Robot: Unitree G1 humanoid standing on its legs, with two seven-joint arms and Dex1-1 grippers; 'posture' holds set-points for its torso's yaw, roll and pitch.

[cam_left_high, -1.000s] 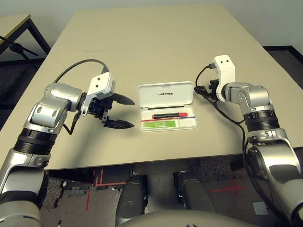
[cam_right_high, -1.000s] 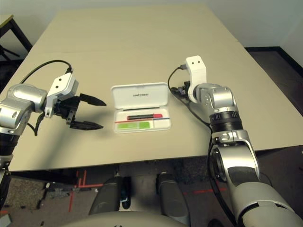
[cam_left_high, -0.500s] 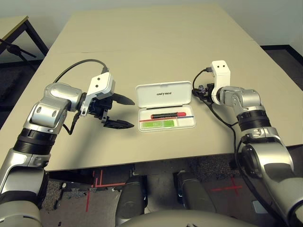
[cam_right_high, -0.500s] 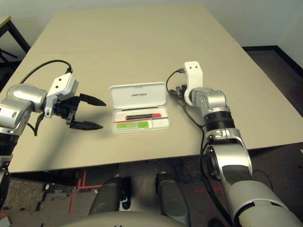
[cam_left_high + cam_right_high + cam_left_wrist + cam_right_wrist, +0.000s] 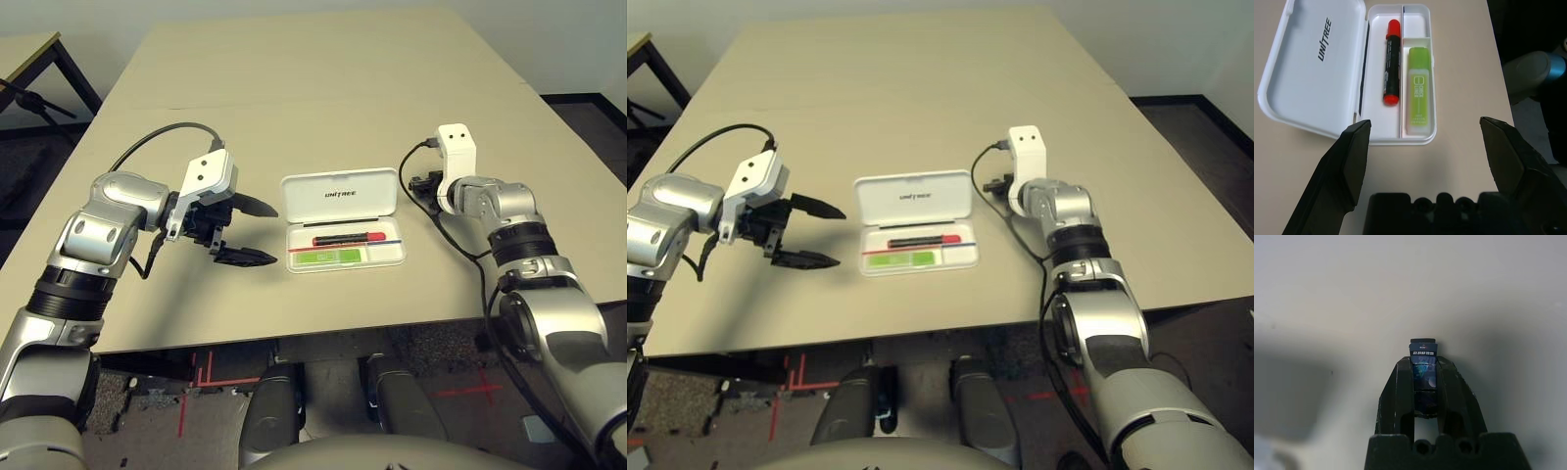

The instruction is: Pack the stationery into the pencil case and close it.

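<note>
A: The right end effector (image 5: 1425, 382) is closed on the small dark-grey block (image 5: 1423, 367), just beside the open pencil case (image 5: 345, 221). The red marker (image 5: 349, 238) and green highlighter (image 5: 333, 257) lie in its tray.

B: The left end effector (image 5: 243, 231) is wide open and empty. The block is tiny; I think it may slip or miss the tray.

"UNITREE" on the pencil case (image 5: 1312, 73) lid; highlighter (image 5: 1419, 90) perhaps "CHECK LINER".
</note>
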